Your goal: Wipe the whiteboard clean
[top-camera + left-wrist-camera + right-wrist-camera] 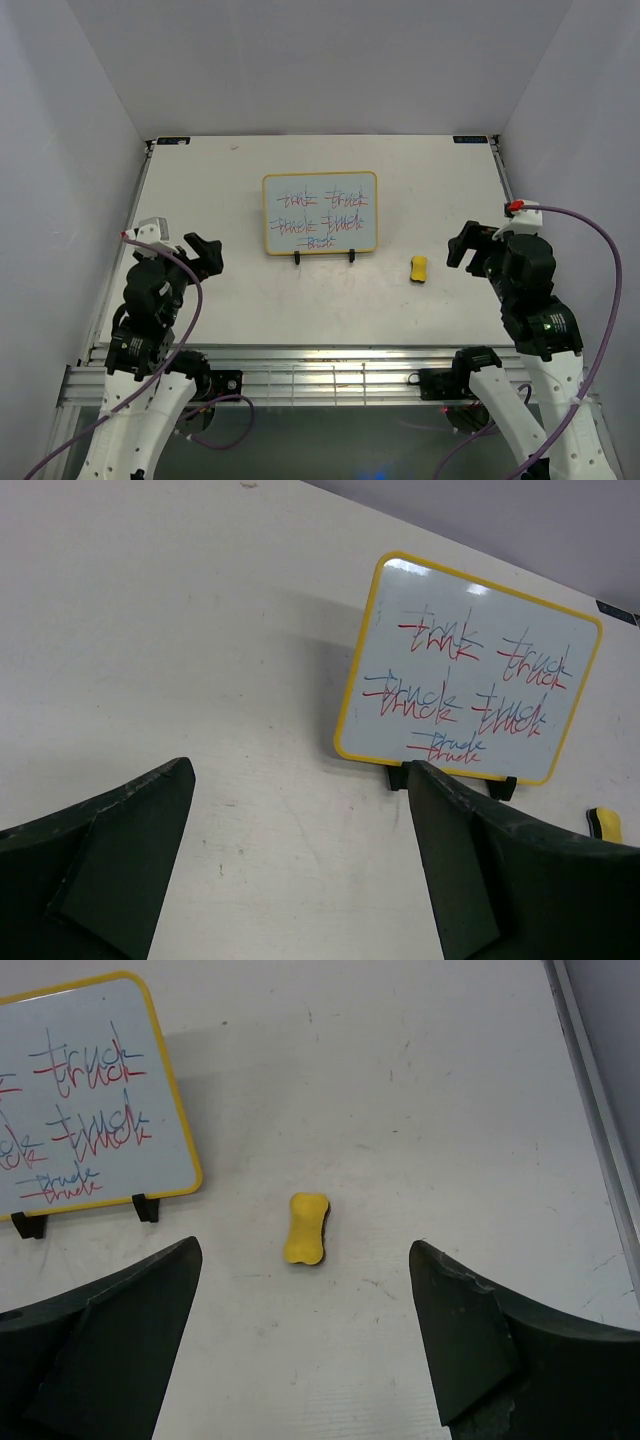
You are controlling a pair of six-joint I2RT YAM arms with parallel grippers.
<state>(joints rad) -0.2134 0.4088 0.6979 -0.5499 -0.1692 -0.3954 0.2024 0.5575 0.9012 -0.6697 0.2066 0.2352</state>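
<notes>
The whiteboard (320, 212), white with a yellow rim, leans on a thin black wire stand (323, 257) at the table's middle and bears red and blue scribbles. It also shows in the left wrist view (468, 683) and the right wrist view (80, 1100). A small yellow eraser (419, 268) lies on the table to its right, ahead of my right gripper in the right wrist view (305, 1228). My left gripper (205, 254) is open and empty, left of the board. My right gripper (465, 245) is open and empty, right of the eraser.
The white table (240, 290) is walled by white panels on the left, back and right. A metal rail (330, 375) runs along its near edge by the arm bases. A purple cable (600, 300) loops off the right arm.
</notes>
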